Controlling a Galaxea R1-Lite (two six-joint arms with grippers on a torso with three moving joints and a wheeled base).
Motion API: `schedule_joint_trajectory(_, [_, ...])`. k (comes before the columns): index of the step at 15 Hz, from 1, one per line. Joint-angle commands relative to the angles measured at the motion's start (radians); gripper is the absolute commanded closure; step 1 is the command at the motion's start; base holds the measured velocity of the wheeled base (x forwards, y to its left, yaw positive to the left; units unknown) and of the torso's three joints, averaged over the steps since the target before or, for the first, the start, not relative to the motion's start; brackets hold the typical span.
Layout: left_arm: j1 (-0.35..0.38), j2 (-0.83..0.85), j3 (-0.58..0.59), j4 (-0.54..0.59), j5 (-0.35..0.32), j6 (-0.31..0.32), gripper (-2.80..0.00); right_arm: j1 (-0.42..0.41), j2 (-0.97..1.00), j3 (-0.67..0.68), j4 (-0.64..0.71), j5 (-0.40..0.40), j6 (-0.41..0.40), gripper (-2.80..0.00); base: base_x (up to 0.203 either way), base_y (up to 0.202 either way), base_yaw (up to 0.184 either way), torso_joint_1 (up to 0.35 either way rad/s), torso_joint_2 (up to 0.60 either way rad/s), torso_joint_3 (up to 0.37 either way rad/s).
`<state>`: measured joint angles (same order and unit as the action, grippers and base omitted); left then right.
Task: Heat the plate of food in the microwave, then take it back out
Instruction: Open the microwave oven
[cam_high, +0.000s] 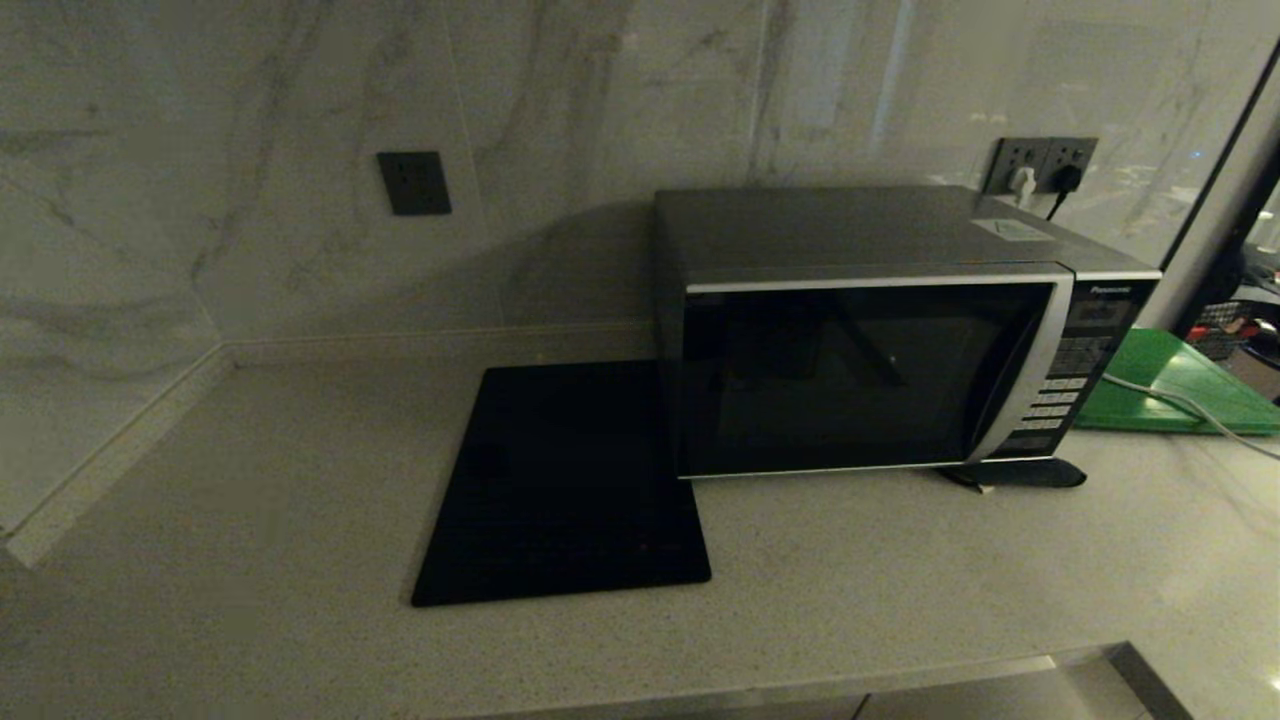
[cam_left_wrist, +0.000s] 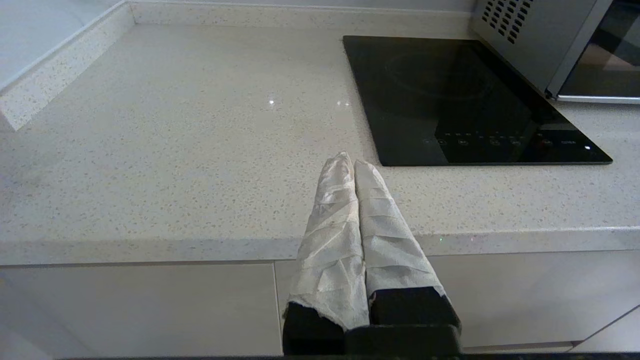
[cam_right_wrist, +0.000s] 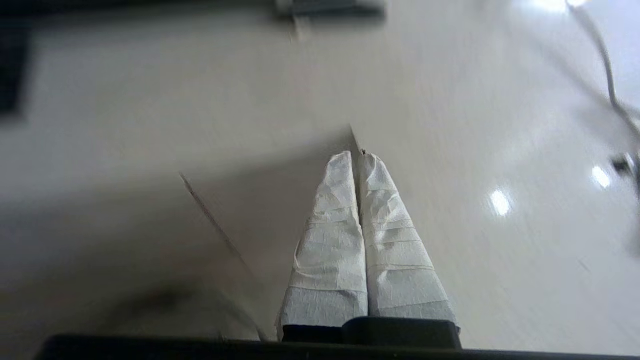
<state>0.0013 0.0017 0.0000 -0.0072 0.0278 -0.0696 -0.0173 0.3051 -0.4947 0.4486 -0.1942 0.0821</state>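
The microwave (cam_high: 880, 340) stands on the counter at the right, its dark glass door closed; its vented side and door corner (cam_left_wrist: 560, 45) show in the left wrist view. The plate of food is out of view. Neither arm shows in the head view. My left gripper (cam_left_wrist: 352, 161) is shut and empty, its white-wrapped fingers held over the counter's front edge, short of the black glass square. My right gripper (cam_right_wrist: 356, 156) is shut too, empty, above the pale counter near its edge.
A flat black glass square (cam_high: 565, 485) lies left of the microwave. A green board (cam_high: 1180, 385) lies to its right, crossed by a white cable (cam_high: 1180, 402). A dark flat object (cam_high: 1020, 473) lies under the microwave's front right corner. Wall sockets (cam_high: 1040, 165) sit behind.
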Motion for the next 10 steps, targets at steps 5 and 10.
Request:
schedule_joint_trajectory(5, [0.000, 0.000, 0.000, 0.000, 0.000, -0.002, 0.00, 0.013, -0.249, 0.288, -0.265, -0.014, -0.031, 0.00, 0.000, 0.000, 0.000, 0.000, 0.00, 0.000])
schedule_joint_trajectory(10, [0.000, 0.000, 0.000, 0.000, 0.001, -0.001, 0.00, 0.014, -0.305, 0.450, -0.414, 0.104, -0.067, 0.00, 0.000, 0.000, 0.000, 0.000, 0.00, 0.000])
